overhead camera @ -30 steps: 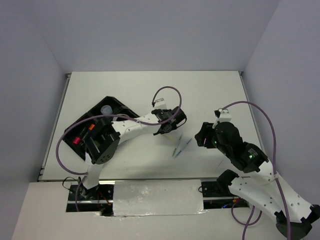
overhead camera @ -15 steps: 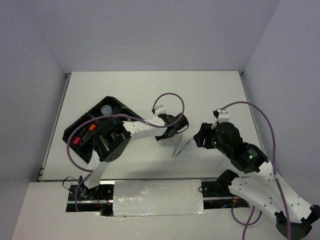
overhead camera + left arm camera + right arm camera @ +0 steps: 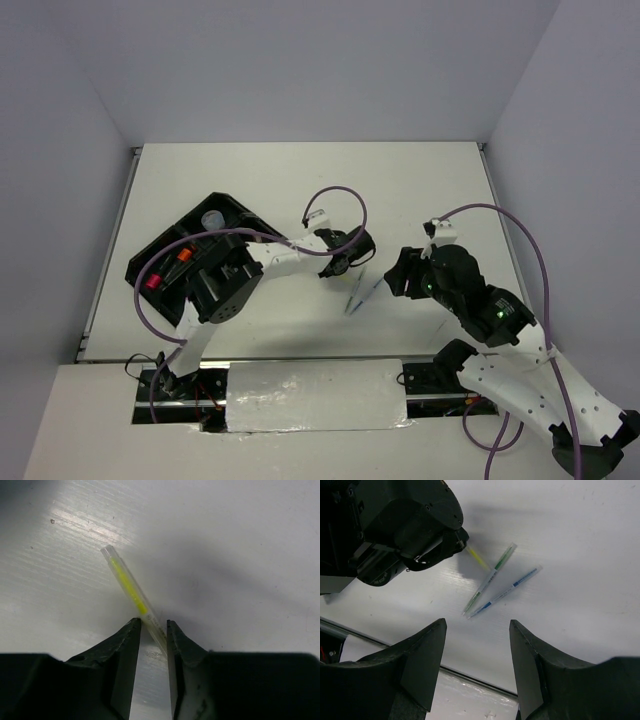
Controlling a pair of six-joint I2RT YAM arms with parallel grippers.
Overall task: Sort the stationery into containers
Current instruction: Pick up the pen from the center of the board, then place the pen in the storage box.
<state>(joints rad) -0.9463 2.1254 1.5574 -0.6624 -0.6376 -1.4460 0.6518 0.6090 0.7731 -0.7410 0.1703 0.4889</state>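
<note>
The matte white table (image 3: 420,180) carries a black plastic organiser tray (image 3: 168,237) at its left side, set cornerwise, and the left arm partly hides its rectangular compartments.

The right gripper (image 3: 477,624) hangs above the table with its 2 fingers wide apart and holds nothing.

The left gripper (image 3: 151,624) is down at the tabletop with its 2 fingers a narrow way apart, astride the yellow stick (image 3: 131,587) but not clamped: a sliver of table shows beside it.

2 slim clear pens, 1 green-cored (image 3: 489,579) and 1 blue-cored (image 3: 506,591), lie mid-table in a narrow V, their long axes diagonal and the near ends almost meeting.

The yellow stick, a clear tube with a yellow core, lies flat just beside them. Its free end points away from the fingers.

In the tray sit a translucent cup (image 3: 211,218) in a far compartment, an orange-ended highlighter (image 3: 181,255), and a red-ended one (image 3: 152,282) nearer.
</note>
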